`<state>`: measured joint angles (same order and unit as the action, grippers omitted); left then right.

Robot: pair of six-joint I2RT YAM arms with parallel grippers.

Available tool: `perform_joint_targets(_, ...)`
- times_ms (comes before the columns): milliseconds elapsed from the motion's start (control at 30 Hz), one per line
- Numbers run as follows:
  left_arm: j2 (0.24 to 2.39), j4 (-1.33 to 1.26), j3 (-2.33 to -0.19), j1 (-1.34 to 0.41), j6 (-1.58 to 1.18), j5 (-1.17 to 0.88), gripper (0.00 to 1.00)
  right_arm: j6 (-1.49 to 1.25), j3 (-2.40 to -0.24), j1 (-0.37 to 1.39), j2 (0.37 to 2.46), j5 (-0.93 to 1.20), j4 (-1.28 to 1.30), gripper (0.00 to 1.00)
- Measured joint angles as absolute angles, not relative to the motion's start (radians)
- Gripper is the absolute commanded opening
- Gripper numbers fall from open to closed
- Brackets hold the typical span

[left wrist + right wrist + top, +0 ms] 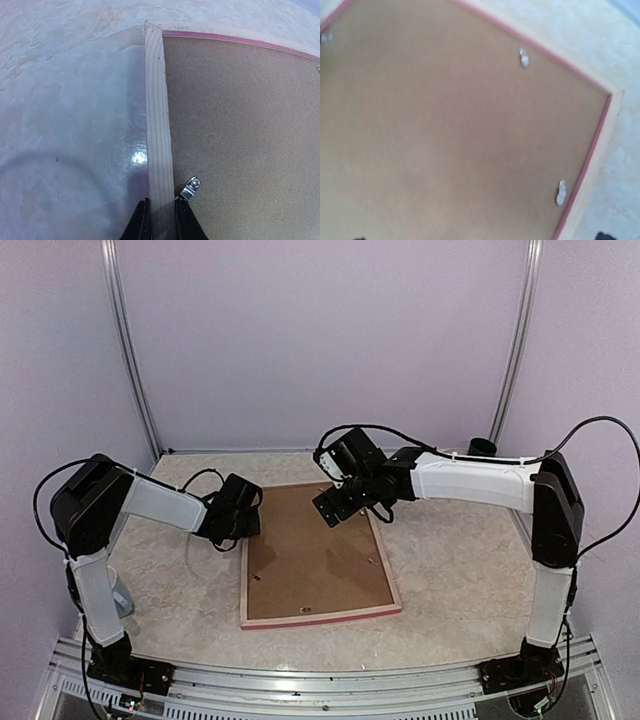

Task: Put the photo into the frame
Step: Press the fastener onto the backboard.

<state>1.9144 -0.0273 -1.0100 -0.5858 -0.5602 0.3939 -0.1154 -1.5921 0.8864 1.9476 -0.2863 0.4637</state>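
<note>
left arm [150, 502] bent low, left fingers [141, 225] pinching the frame's [244, 585] left rail | right arm [470, 480] reaching across its far end, right fingers [604, 235] spread wide | frame flat mid-table [450, 580], brown back up, long axis near-to-far

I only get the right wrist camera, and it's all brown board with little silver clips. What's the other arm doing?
Observer: The left gripper is clamped on the frame at its left rail, its fingers either side of the pale wood.
Operator: Is a clip close to it?
Observer: Yes, a silver clip lies right beside the finger on the backing board side.
Operator: Where's my gripper?
Observer: The right gripper hangs open over the board's far end, seen from the top camera.
</note>
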Motion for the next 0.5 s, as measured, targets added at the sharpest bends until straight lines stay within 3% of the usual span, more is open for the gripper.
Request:
perform_joint_targets(333, 1.935, -0.083, -1.010, -0.720, -0.553, 0.402, 0.12, -0.150, -1.542, 0.858, 1.946, -0.270, 0.461, 0.99)
perform_joint_targets(500, 1.935, -0.096, -1.009, -0.737, -0.559, 0.370, 0.24, -0.155, -1.534, 0.851, 1.950, -0.240, 0.459, 0.99)
